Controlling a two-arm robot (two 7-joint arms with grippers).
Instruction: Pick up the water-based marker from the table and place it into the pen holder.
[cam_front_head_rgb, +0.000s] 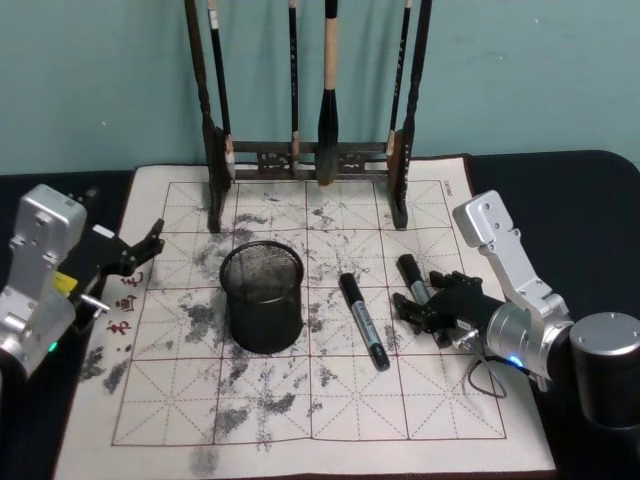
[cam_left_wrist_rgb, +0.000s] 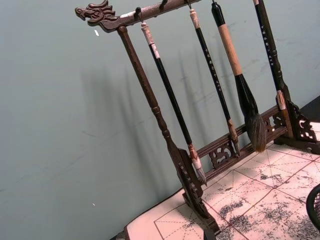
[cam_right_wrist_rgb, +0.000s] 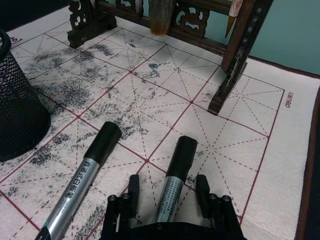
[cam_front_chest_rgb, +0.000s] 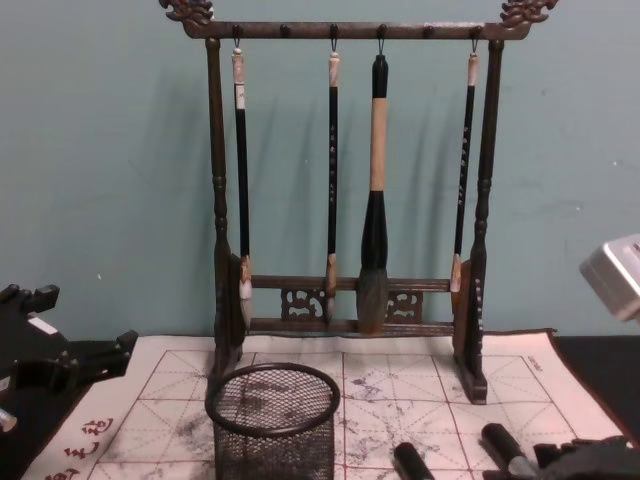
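The right gripper (cam_right_wrist_rgb: 168, 181) straddles a marker (cam_right_wrist_rgb: 180, 155) (silver barrel, black cap). Its jaws stand wide with a gap on each side, gripping nothing. Bare mat (cam_right_wrist_rgb: 220, 145) runs ahead of it to the brush rack (cam_right_wrist_rgb: 240, 55). The head view adds a second marker (cam_front_head_rgb: 362, 320) and the pen holder (cam_front_head_rgb: 262, 297) to its left, with the left gripper (cam_front_head_rgb: 135, 258) parked beyond.

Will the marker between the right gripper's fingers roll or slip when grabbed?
Probably stiff: the marker is a straight barrel. Round, it may roll on the mat if nudged. Its smooth silver body might slip in the right gripper.
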